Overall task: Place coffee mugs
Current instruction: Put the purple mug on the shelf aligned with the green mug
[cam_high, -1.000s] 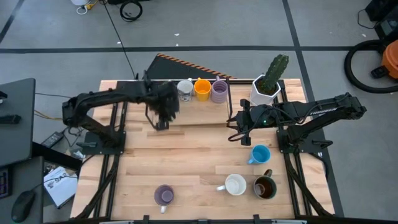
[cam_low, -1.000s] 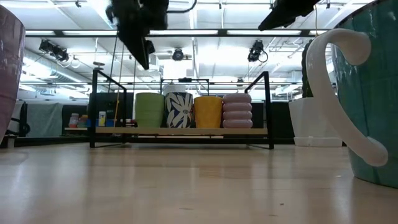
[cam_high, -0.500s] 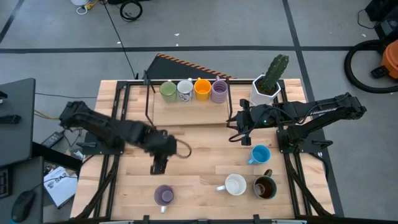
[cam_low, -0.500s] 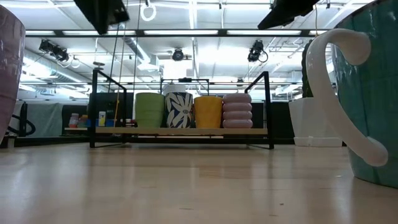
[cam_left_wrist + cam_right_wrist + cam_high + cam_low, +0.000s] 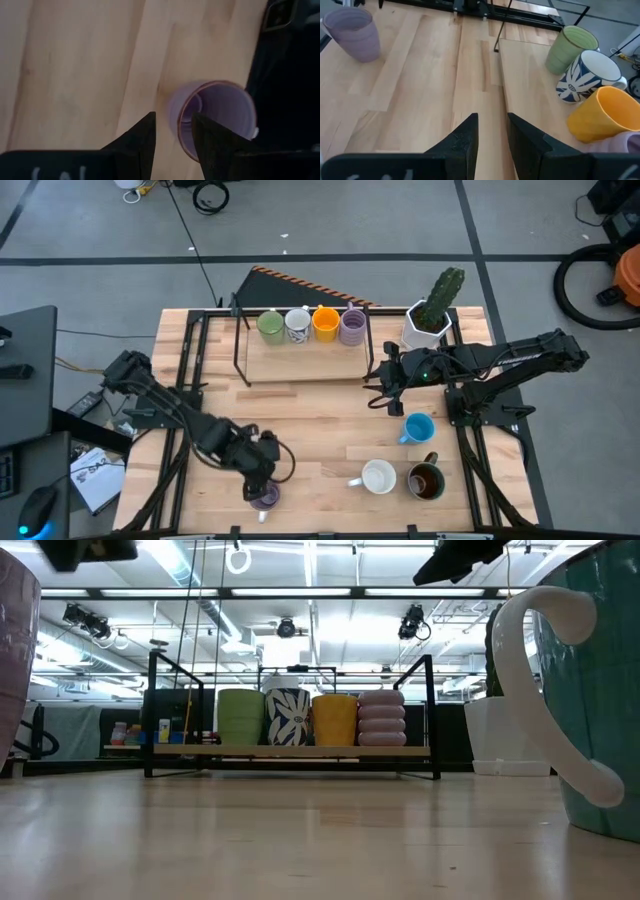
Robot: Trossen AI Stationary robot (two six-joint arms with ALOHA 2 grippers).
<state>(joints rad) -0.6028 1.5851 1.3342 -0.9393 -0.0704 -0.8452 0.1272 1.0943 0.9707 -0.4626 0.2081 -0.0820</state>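
A lavender mug [image 5: 263,498] stands upright on its base near the table's front edge, open side up [image 5: 215,117]. My left gripper [image 5: 259,478] hovers just above it, pointing steeply down and open, fingers [image 5: 172,135] short of its rim. A green mug [image 5: 270,327], a white patterned mug [image 5: 297,324], an orange mug [image 5: 325,322] and a second lavender mug [image 5: 352,326] stand in a row on the rack's board [image 5: 300,365]. My right gripper [image 5: 376,387] waits open and raised beside the rack's right end.
A blue mug [image 5: 418,427], a white mug [image 5: 378,476] and a dark brown mug [image 5: 427,480] stand at the near right. A white pot with a cactus [image 5: 430,318] stands at the far right. Bare wood [image 5: 320,420] lies between the rack and the near mugs.
My left gripper has swung from the rack's left end at the far side toward the table's near edge, sinking a little and rolling its wrist, and now stands over the lavender mug. The mugs have kept their places.
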